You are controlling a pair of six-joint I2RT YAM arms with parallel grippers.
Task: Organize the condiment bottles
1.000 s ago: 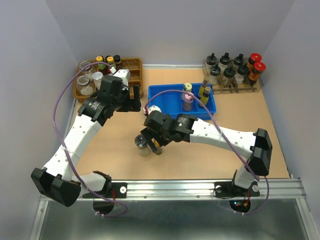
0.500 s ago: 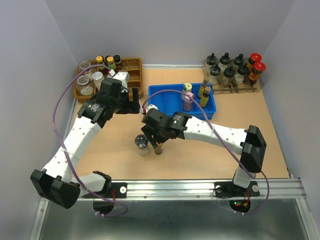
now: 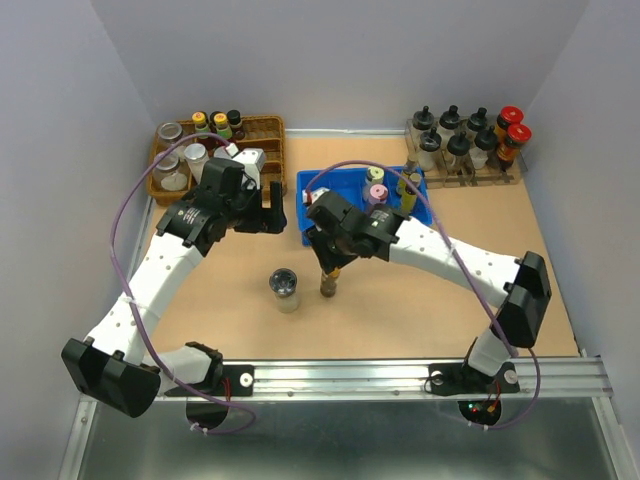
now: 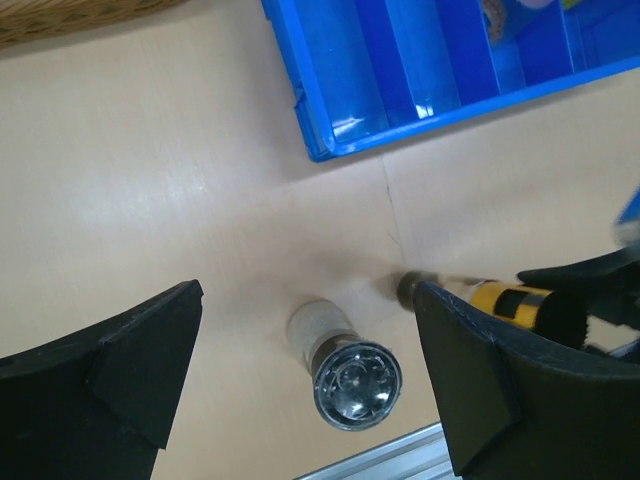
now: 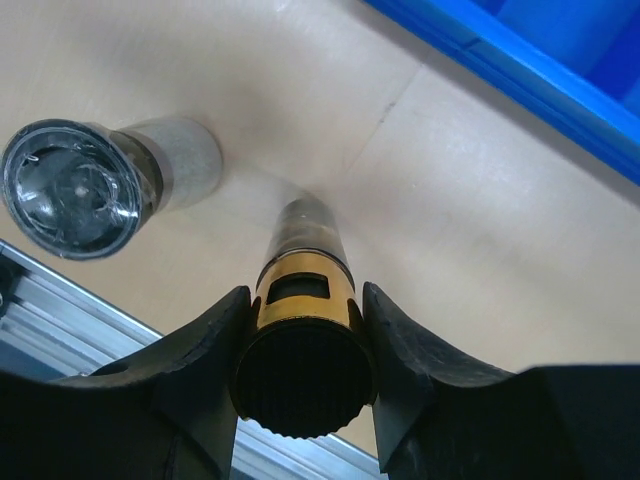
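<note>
My right gripper (image 3: 329,262) (image 5: 305,296) is shut on a slim brown bottle (image 3: 328,284) (image 5: 303,330) with a yellow label and a dark ribbed cap, held upright just above or on the table. To its left stands a silver-lidded clear jar (image 3: 285,289) (image 4: 345,372) (image 5: 72,190). My left gripper (image 3: 270,212) (image 4: 305,310) hovers open above that jar, apart from it. In the blue tray (image 3: 312,192) stand a pale-green-lidded jar (image 3: 375,175), a pink-lidded jar (image 3: 377,193) and two slim dark-capped bottles (image 3: 408,184).
A wicker basket (image 3: 268,130) with jars and small bottles sits at the back left. A rack (image 3: 465,172) at the back right holds clear cruets with black knob tops and two red-capped bottles (image 3: 513,125). A metal rail (image 3: 350,375) runs along the near edge.
My right gripper's jaws have closed on the slim brown bottle, and that arm has shifted right and back toward the tray with it. The left arm barely moved.
</note>
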